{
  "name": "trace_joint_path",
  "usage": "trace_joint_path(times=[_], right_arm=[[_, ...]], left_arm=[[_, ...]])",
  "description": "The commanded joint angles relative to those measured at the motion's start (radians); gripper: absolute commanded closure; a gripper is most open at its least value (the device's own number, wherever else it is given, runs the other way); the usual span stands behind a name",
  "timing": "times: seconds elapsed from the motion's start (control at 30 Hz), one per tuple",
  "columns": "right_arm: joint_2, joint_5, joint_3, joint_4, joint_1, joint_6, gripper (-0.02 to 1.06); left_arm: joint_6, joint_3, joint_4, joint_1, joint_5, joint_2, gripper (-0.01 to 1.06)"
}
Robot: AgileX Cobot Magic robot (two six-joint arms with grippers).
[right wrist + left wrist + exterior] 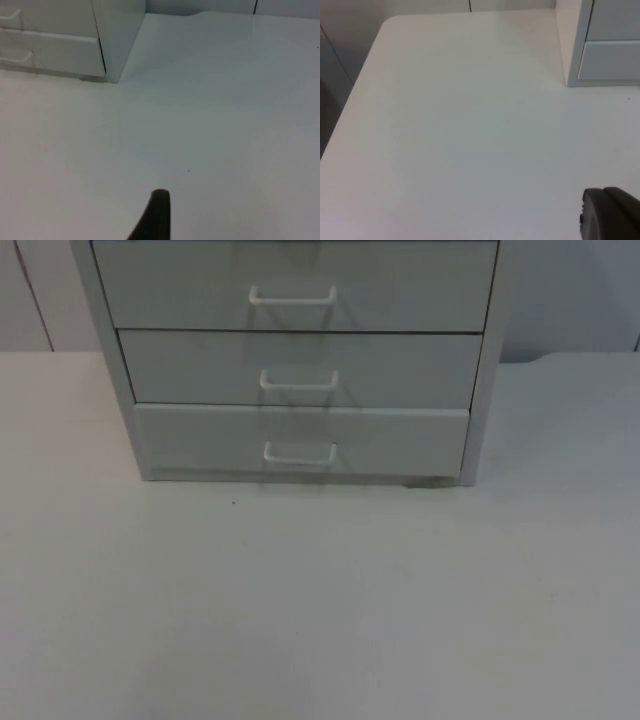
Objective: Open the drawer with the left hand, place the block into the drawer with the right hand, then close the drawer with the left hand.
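Left gripper (610, 215): one black fingertip at the edge of the left wrist view, above bare white table (460, 140). It's closed. From there the drawer cabinet's (575, 45) left side panel and lower corner are in sight, well apart from the fingertip.

Centre, top view: cabinet (300, 360) stands at the back of the table (320, 600), three drawers stacked. Top drawer (295, 285) and middle drawer (300, 368) sit flush with the frame, bottom drawer sticks out slightly, each with a white bar handle at mid-front; bottom handle (299, 452). A small dark speck (234, 503) on the table just in front of the cabinet; possibly a mark, hard to tell.

Right gripper (157, 215): one dark fingertip over the table in the right wrist view. Spread not readable. Cabinet's lower right corner (107, 45) is in that view, with two drawer fronts and handles, well apart from the fingertip.
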Motion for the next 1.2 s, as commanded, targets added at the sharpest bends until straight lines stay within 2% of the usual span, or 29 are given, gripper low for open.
trace_joint_path(times=[0.0,0.33,0.43,0.47,0.53,0.57,0.6,0.67,0.7,0.8,0.83,0.9,1.17], right_arm=[[-0.004,-0.012,0.001,-0.003,0.0,0.0,0.24],[-0.004,-0.012,0.001,-0.003,0.0,0.0,0.24],[-0.004,-0.012,0.001,-0.003,0.0,0.0,0.24],[-0.004,-0.012,0.001,-0.003,0.0,0.0,0.24],[-0.004,-0.012,0.001,-0.003,0.0,0.0,0.24],[-0.004,-0.012,0.001,-0.003,0.0,0.0,0.24],[-0.004,-0.012,0.001,-0.003,0.0,0.0,0.24],[-0.004,-0.012,0.001,-0.003,0.0,0.0,0.24],[-0.004,-0.012,0.001,-0.003,0.0,0.0,0.24],[-0.004,-0.012,0.001,-0.003,0.0,0.0,0.21],[-0.004,-0.012,0.001,-0.003,0.0,0.0,0.16],[-0.004,-0.012,0.001,-0.003,0.0,0.0,0.0],[-0.004,-0.012,0.001,-0.003,0.0,0.0,-0.01]], left_arm=[[-0.011,0.004,0.005,-0.002,-0.003,-0.004,1.05],[-0.009,0.004,0.005,-0.021,-0.003,-0.004,1.05],[-0.009,0.004,0.005,-0.021,-0.003,-0.004,1.0],[-0.009,0.004,0.005,-0.021,-0.003,-0.004,0.92],[-0.009,0.004,0.005,-0.021,-0.003,-0.004,0.7],[-0.009,0.004,0.005,-0.021,-0.003,-0.004,0.52],[-0.009,0.004,0.005,-0.021,-0.003,-0.004,0.52],[-0.009,0.004,0.005,-0.021,-0.003,-0.004,0.11],[-0.009,0.004,0.005,-0.021,-0.003,-0.004,0.0],[-0.009,0.004,0.005,-0.021,-0.003,-0.004,0.0],[-0.009,0.004,0.005,-0.021,-0.003,-0.004,0.0],[-0.009,0.004,0.005,-0.021,-0.003,-0.004,0.0],[-0.009,0.004,0.005,-0.021,-0.003,-0.004,0.0]])
